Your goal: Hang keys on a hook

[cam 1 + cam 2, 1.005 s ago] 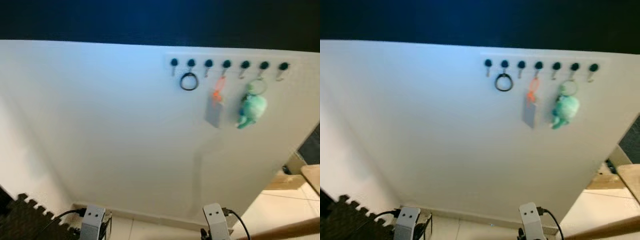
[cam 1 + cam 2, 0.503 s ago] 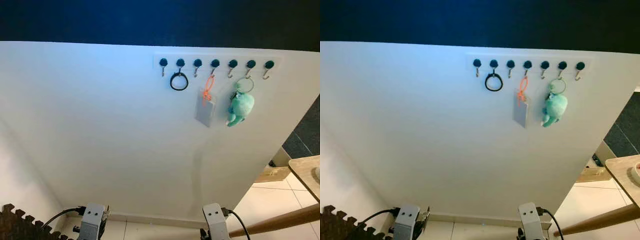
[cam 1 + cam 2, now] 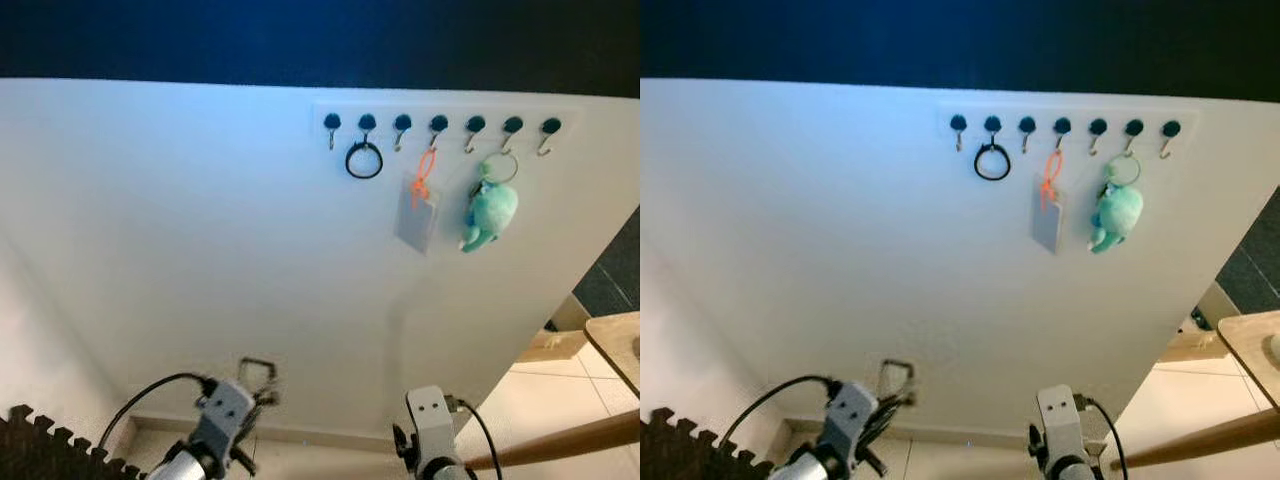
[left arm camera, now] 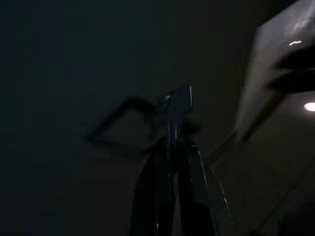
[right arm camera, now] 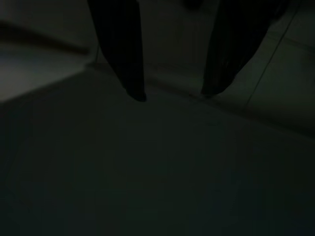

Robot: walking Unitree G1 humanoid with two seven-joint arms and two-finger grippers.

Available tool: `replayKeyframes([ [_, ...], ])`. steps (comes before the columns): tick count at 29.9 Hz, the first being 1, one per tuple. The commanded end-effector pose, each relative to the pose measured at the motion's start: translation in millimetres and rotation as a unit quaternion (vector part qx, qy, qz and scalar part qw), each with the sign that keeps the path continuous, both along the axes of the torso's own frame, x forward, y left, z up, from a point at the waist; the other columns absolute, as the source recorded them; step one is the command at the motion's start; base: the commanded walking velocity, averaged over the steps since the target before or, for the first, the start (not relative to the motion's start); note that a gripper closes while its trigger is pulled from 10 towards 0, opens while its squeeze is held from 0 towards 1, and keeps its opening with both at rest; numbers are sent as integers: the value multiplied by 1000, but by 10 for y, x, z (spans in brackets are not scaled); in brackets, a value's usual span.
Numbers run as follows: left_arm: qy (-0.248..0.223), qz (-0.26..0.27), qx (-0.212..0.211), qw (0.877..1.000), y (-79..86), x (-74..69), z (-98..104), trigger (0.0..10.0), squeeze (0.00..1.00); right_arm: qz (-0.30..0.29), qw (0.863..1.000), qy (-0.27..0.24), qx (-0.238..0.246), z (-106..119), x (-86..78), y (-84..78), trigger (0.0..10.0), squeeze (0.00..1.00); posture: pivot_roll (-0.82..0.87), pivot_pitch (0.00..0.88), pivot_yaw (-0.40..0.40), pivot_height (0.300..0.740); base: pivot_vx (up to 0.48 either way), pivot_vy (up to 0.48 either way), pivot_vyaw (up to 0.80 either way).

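A rail of several black-capped hooks [image 3: 440, 123] runs along the top of a white wall panel. The second hook holds a black ring [image 3: 364, 160], the fourth an orange lanyard with a card [image 3: 417, 218], the sixth a teal plush keychain [image 3: 490, 212]. The other hooks [image 3: 402, 125] are bare. Low on the left, my left gripper [image 3: 252, 396] is raised and shut on the keys [image 3: 257, 371], whose squarish metal loop sticks up in front of the wall. The dark left wrist view shows the fingers [image 4: 158, 167] pinching a key [image 4: 176, 102]. My right gripper [image 5: 172, 93] hangs open over the floor.
A wooden table [image 3: 618, 342] with a slanted leg [image 3: 560, 445] stands at the right, with a cardboard box [image 3: 545, 346] behind it. A dark foam mat [image 3: 40, 445] lies at the lower left. Tiled floor meets the wall's base.
My left arm has swung up from the bottom edge, bringing the keys into sight before the wall. The view has shifted slightly right. The right arm stays low.
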State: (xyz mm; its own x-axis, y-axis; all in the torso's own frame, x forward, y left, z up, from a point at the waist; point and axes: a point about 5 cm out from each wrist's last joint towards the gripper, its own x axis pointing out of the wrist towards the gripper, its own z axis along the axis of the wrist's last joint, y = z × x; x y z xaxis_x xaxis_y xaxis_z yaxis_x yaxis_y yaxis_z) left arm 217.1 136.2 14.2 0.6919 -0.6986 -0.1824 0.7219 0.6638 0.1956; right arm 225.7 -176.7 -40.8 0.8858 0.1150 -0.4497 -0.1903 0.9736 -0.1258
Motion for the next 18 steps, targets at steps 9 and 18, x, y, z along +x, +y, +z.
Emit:
replayKeyframes([
  [9,-76,-136,-33,987,-305,167,734,10000,0,41,992,-122,17,288,44,-68,10000,0,39,54,-15,740,0,0,0],
  [18,-175,-179,15,968,-344,431,1413,10000,0,73,966,-245,50,689,68,60,10000,0,29,60,-10,740,0,0,0],
])
